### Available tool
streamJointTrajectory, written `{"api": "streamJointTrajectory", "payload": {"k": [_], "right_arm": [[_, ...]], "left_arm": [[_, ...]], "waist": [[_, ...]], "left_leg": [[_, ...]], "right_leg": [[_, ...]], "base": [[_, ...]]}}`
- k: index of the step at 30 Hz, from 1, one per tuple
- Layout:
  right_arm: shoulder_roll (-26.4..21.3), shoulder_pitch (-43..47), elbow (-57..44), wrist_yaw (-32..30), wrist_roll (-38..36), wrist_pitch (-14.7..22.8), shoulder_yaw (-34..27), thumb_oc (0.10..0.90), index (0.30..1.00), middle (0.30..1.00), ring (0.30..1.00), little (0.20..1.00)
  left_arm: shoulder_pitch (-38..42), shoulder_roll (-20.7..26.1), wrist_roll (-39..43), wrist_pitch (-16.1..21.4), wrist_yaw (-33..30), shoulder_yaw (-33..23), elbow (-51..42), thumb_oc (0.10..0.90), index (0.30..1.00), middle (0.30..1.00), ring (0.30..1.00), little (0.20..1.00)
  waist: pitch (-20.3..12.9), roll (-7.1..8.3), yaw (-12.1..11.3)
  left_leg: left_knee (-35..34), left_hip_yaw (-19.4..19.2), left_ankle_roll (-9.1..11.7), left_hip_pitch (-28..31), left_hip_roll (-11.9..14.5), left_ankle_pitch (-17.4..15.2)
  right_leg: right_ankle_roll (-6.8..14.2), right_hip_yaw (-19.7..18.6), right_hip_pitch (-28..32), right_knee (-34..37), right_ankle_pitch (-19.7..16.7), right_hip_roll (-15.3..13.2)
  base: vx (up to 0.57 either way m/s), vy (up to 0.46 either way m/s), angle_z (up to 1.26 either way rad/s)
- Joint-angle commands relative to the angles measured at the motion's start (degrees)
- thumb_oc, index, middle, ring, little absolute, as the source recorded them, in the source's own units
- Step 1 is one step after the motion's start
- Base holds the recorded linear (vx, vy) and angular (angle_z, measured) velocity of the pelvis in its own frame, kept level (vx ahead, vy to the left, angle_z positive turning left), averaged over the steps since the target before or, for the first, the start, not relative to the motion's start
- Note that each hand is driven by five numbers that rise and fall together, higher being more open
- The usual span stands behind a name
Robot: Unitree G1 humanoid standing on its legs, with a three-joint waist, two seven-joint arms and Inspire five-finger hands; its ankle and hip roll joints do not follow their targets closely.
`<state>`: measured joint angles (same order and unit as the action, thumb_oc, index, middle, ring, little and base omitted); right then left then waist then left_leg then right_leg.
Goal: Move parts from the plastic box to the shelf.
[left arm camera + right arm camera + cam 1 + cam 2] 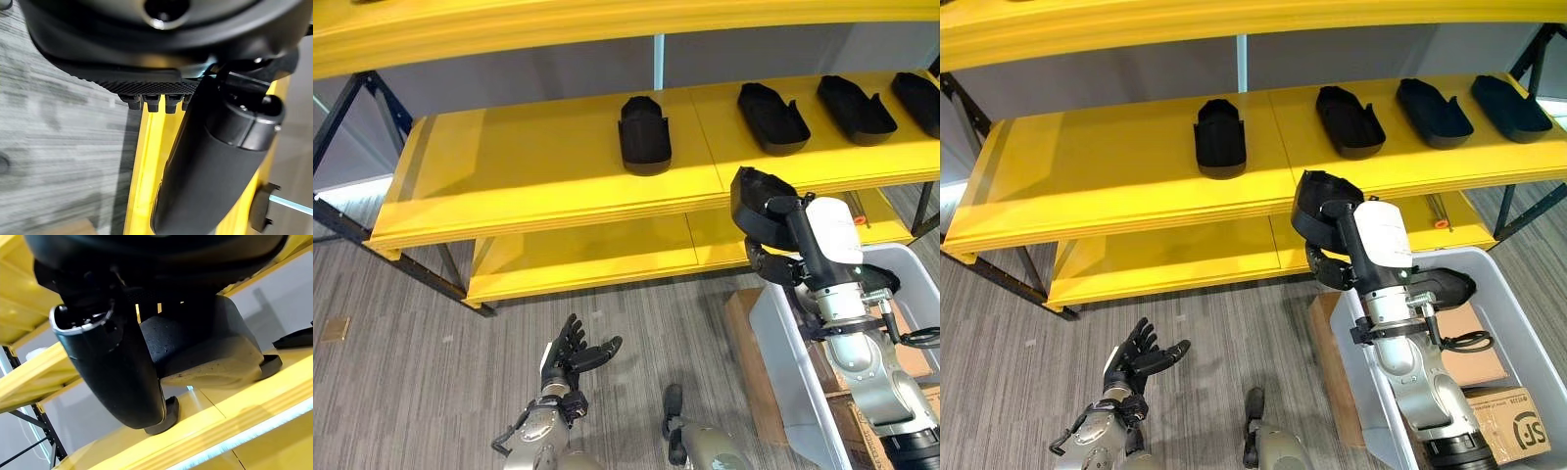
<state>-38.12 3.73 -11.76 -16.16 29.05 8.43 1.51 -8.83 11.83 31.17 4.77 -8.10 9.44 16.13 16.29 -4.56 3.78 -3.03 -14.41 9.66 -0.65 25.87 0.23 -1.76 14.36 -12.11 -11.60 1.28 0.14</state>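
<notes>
Black part [1317,201] held in right hand [1332,257], fingers wrapped round it, raised at front edge of yellow shelf [1087,176], above plastic box [1513,323]. Looks like moulded foam: prob light, stiff-ish, matte, not slippery; grip across narrow body, as now. 4 parts already on shelf, nearest [1219,137] to left. Another part [1445,286] in box. Left hand [1141,357] idle, fingers spread, low over floor.

Four parts [646,134] lie in a row on the shelf [538,186]; the plastic box [783,352] stands before its right end.
</notes>
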Motion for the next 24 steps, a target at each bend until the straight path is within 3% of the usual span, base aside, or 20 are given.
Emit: {"api": "streamJointTrajectory", "payload": {"k": [1,7,13,15,18,24], "right_arm": [[0.19,1.09,-7.37,-6.24,0.17,3.21,-5.89,0.4,0.3,0.3,0.3,0.3],[1.97,-0.03,-7.92,-5.66,1.15,2.27,-5.83,0.4,0.3,0.3,0.3,0.3],[2.61,1.62,-7.6,-4.81,2.19,1.65,-4.38,0.4,0.3,0.3,0.3,0.3],[2.75,1.94,-7.5,-4.78,2.2,1.62,-4.16,0.4,0.3,0.3,0.3,0.3],[2.64,3.82,-7.49,-4.22,2.67,1.39,-3.22,0.4,0.3,0.3,0.3,0.3],[2.5,7.5,-8.45,-4.2,2.9,1.71,-1.41,0.4,0.3,0.3,0.3,0.3]], "left_arm": [[-2.11,4.04,-0.55,4.35,0.82,-3.35,-6.53,0.9,1.0,1.0,1.0,1.0],[-2.04,4.67,-1.12,4.77,0.66,-3.74,-6.82,0.9,1.0,1.0,1.0,1.0],[-2.3,5.3,-0.97,4.59,0.36,-4.32,-7.41,0.9,1.0,1.0,1.0,1.0],[-2.3,5.43,-0.91,4.64,0.31,-4.48,-7.52,0.9,1.0,1.0,1.0,1.0],[-1.79,5.72,-0.87,4.55,-0.14,-4.84,-7.46,0.9,1.0,1.0,1.0,1.0],[-1.85,5.73,-0.58,4.42,-0.31,-4.68,-7.74,0.9,1.0,1.0,1.0,1.0]], "waist": [[-7.59,2.05,0.39],[-8.11,2.57,-0.31],[-8.63,5.03,-1.59],[-8.67,5.37,-1.76],[-9.31,7.33,-2.53],[-10.3,8.4,-3.48]], "left_leg": [[-1.97,0.0,0.63,-1.67,-3.0,13.25],[-1.56,-1.82,-0.83,0.29,-7.08,10.68],[3.53,-2.76,-2.48,-0.24,-10.25,5.5],[3.99,-2.89,-2.84,-0.39,-10.55,4.99],[4.72,-2.83,-3.82,-0.37,-12.0,3.06],[4.43,-2.74,-4.45,-0.26,-12.73,2.43]], "right_leg": [[6.41,-3.22,9.6,2.29,5.38,-5.95],[8.65,-3.07,14.11,6.9,3.06,-10.27],[11.09,-2.9,16.18,8.33,1.29,-14.06],[11.15,-3.16,16.04,8.31,1.0,-14.37],[12.34,-2.88,16.46,8.44,0.2,-15.6],[12.94,-2.66,16.51,9.03,-1.11,-16.17]], "base": [[0.14,0.237,-0.22],[0.14,0.231,0.13],[0.09,0.153,-0.01],[0.05,0.093,0.02],[0.1,0.133,-0.02],[0.03,0.029,0.0]]}}
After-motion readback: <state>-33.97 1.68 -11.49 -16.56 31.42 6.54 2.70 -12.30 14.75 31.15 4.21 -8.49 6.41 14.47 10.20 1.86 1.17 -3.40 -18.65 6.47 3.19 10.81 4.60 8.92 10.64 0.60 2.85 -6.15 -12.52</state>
